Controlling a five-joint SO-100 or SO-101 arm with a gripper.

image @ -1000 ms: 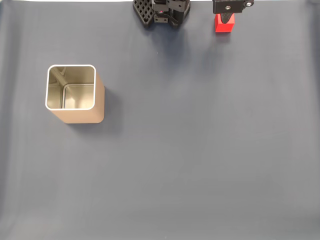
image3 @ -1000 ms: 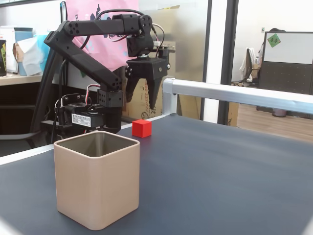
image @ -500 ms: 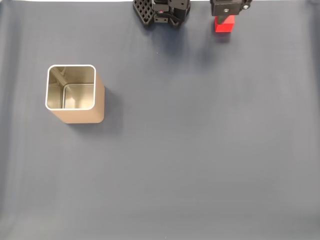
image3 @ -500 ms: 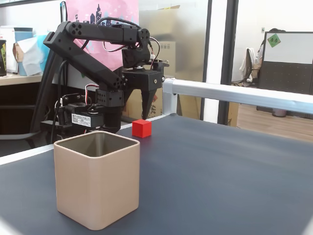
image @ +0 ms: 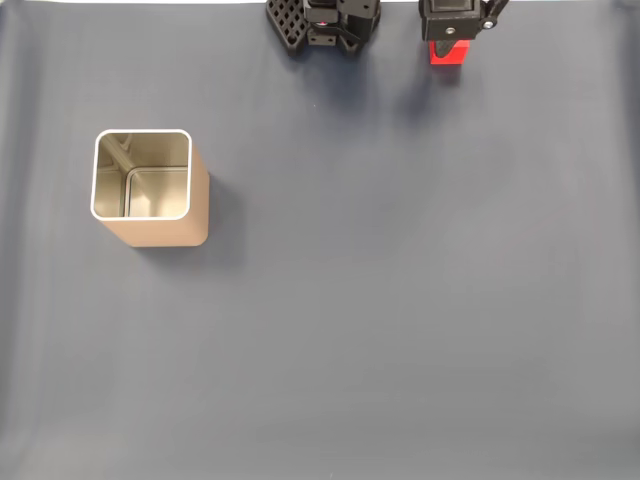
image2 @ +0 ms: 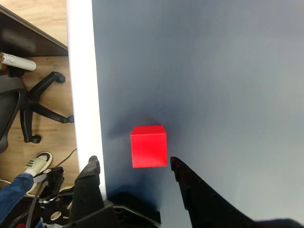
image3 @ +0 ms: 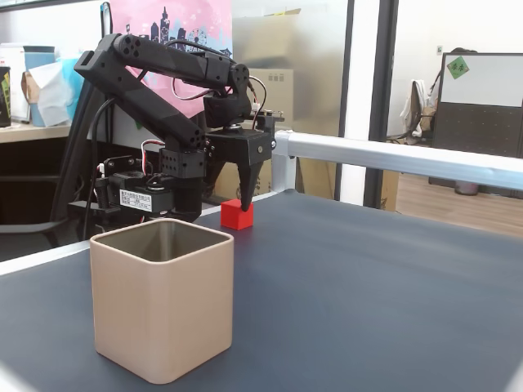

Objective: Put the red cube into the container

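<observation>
Gripper lower than half a second ago: in a fixed view from the side its fingertips have dropped from above the red cube to the cube's own level, the near finger now crossing in front of the cube's right part. In a fixed view from above, the gripper body covers more of the cube than before; only a red strip shows beneath the black housing at the top edge. Cube and container have not shifted between frames.

Gripper in the wrist view: jaws spread wide, well wider than the cube. The cube sits between the two fingers; the left fingertip stands clear of it with a gap of surface between, the right fingertip just beside its lower right corner. Contact on the right side cannot be settled from this angle; probably a sliver of gap. Nothing clamped.

Cube rests on the dark blue-grey surface, near its far edge, close to the pale border strip seen in the wrist view.

Container stands upright on the surface, well apart from the cube, at the left of the view from above; mouth open, shiny inside. In the side view the container is nearest the camera.
</observation>
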